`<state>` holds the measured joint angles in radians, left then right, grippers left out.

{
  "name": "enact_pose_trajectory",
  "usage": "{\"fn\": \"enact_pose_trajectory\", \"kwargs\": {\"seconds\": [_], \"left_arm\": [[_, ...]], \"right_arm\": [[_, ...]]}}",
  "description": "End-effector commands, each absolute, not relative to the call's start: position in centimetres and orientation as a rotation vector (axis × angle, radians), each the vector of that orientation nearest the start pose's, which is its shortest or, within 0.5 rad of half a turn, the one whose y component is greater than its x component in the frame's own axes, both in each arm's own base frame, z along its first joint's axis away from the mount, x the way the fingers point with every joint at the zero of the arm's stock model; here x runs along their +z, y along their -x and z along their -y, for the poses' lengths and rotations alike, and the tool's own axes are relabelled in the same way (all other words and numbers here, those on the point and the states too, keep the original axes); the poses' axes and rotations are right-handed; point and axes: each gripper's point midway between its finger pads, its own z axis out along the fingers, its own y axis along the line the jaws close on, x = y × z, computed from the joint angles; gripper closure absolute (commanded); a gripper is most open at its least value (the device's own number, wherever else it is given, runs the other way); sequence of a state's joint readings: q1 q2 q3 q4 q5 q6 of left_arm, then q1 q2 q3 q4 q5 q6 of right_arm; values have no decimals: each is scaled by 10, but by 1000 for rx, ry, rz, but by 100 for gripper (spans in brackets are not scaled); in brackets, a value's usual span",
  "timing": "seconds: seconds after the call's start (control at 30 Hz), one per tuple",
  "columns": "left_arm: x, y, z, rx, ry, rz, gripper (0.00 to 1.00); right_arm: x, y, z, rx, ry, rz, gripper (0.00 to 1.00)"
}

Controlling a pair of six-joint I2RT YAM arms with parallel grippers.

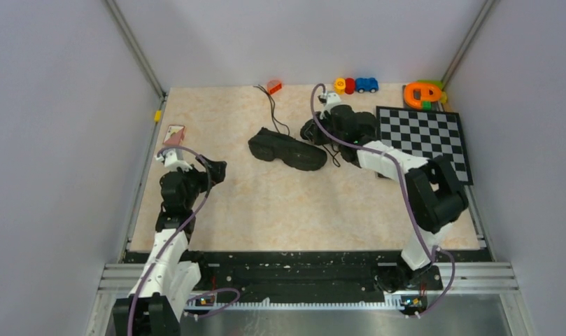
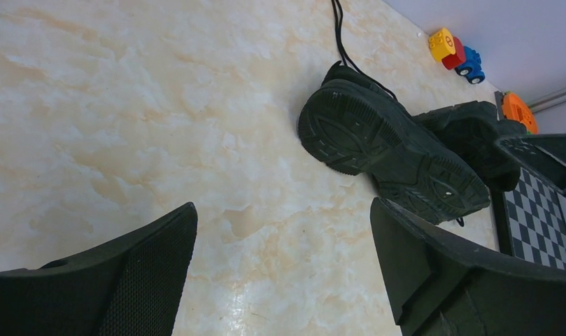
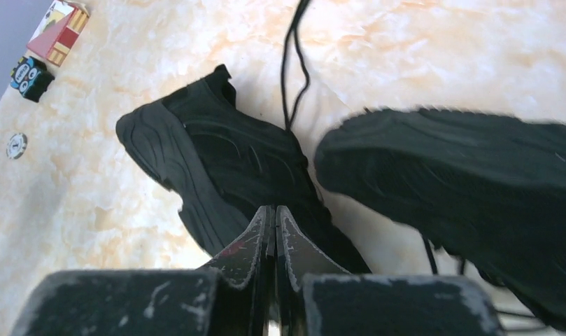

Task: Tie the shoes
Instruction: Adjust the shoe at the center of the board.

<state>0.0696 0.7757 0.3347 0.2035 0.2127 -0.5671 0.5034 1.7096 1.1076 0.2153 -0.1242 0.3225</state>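
Note:
Two black shoes lie at the back middle of the table. One shoe [image 1: 287,149] lies on its side, sole toward the left arm; it shows in the left wrist view [image 2: 385,150] and the right wrist view [image 3: 224,161]. The other shoe [image 1: 350,126] sits just right of it, partly hidden under my right arm, its sole blurred in the right wrist view [image 3: 462,182]. Thin black laces [image 1: 271,108] trail toward the back. My right gripper [image 3: 271,217] is shut, raised above the two shoes, with nothing seen between its fingers. My left gripper [image 2: 283,231] is open and empty, well left of the shoes.
A checkerboard [image 1: 425,136] lies at the right. Toy blocks and a car [image 1: 356,85], an orange toy [image 1: 422,93] and a small orange block [image 1: 273,87] line the back edge. A small card box [image 1: 174,134] sits at the left edge.

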Motion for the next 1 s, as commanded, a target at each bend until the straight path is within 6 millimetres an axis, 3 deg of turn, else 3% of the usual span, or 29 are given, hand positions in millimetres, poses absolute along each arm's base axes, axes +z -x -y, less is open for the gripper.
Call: {"fn": "enact_pose_trajectory", "kwargs": {"seconds": [0.0,0.13,0.27,0.4,0.53,0.63,0.8,0.97], "left_arm": [[168,-311,39,-563,413,-1734,4],[166,-312,41,-574,406,-1742,4],[164,-314,43,-587,406,-1756,5],[163,-313,45,-597,405,-1762,5],[162,-314,50,-626,387,-1768,6],[159,-315,53,-653,389,-1779,6],[148,-315,61,-710,414,-1829,7],[148,-320,69,-766,408,-1883,6]], "right_arm": [[146,-442,-307,592,354,-2043,100],[117,-427,-323,532,433,-2117,100],[91,-374,-344,657,507,-2162,100],[93,-320,-355,659,580,-2122,100],[94,-285,-360,795,612,-2149,100],[105,-280,-355,781,598,-2144,99],[157,-289,-350,749,621,-2063,85],[168,-292,-334,664,615,-2107,66]]}}
